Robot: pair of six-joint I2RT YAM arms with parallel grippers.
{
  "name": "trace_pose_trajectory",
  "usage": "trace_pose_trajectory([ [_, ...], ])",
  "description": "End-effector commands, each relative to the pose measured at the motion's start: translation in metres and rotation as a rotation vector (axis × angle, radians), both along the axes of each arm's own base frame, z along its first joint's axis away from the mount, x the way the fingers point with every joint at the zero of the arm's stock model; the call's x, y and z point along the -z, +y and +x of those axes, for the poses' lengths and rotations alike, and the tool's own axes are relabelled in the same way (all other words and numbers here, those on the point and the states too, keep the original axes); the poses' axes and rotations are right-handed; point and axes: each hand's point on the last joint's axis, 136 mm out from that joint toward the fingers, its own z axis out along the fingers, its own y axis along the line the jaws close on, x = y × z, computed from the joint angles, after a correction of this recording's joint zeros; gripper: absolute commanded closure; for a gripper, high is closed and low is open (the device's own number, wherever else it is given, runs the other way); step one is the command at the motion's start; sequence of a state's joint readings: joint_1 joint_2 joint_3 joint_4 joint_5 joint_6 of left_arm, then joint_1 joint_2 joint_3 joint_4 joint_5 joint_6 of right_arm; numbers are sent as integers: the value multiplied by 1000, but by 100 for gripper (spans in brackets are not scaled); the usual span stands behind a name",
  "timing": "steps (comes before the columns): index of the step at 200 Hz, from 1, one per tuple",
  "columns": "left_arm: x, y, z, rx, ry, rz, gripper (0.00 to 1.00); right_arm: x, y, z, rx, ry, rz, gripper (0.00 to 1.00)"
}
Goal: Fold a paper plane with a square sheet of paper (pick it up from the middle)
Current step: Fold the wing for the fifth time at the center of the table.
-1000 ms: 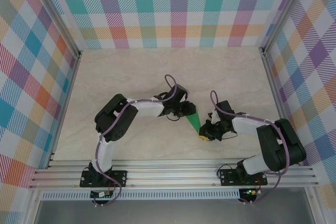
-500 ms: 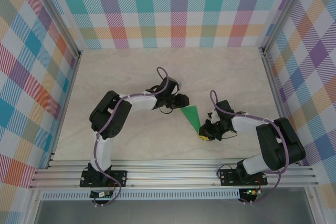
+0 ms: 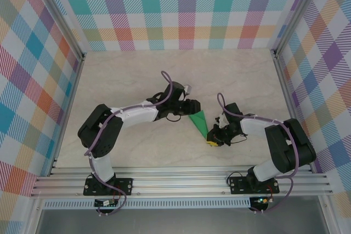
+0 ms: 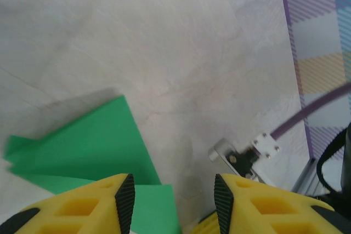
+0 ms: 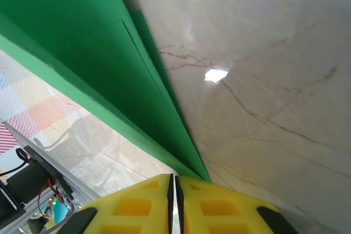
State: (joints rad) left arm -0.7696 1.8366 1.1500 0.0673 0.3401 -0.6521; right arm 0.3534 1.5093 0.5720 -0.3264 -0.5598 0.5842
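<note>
Left tool back from paper plane; wrist-side, grip of right tool

green paper plane, slim folded wedge

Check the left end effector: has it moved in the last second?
Yes. The left end effector has shifted a little toward the back wall, away from the near rail. Its jaws are open beside the green paper.

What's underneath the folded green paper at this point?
Bare marbled tabletop lies beneath the folded green paper, whose narrow end is pinched in the shut right end effector. Whatever sits directly under the sheet's middle is covered from these views.
</note>
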Motion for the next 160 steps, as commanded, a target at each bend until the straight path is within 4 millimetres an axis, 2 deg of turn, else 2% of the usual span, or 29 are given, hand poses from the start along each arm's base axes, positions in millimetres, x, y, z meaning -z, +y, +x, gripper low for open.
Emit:
trace_pose_trajectory([
  [1, 19, -31, -24, 74, 46, -19, 58, 18, -10, -12, -24, 39, -79, 86],
  [16, 38, -37, -27, 64, 80, 11, 62, 18, -10, -12, -22, 41, -79, 86],
  [42, 71, -29, -23, 2, 128, 77, 66, 21, -13, -15, -9, 55, -90, 86],
  [62, 88, -29, -23, -3, 155, 111, 68, 21, -13, -17, -4, 62, -91, 86],
  [82, 102, -19, -21, -31, 171, 160, 70, 22, -14, -20, 5, 76, -93, 85],
  [124, 116, -1, -19, -68, 195, 217, 72, 19, -19, -36, 31, 110, -91, 84],
  [160, 119, 3, -19, -72, 203, 221, 73, 23, -27, -52, 37, 150, -122, 84],
])
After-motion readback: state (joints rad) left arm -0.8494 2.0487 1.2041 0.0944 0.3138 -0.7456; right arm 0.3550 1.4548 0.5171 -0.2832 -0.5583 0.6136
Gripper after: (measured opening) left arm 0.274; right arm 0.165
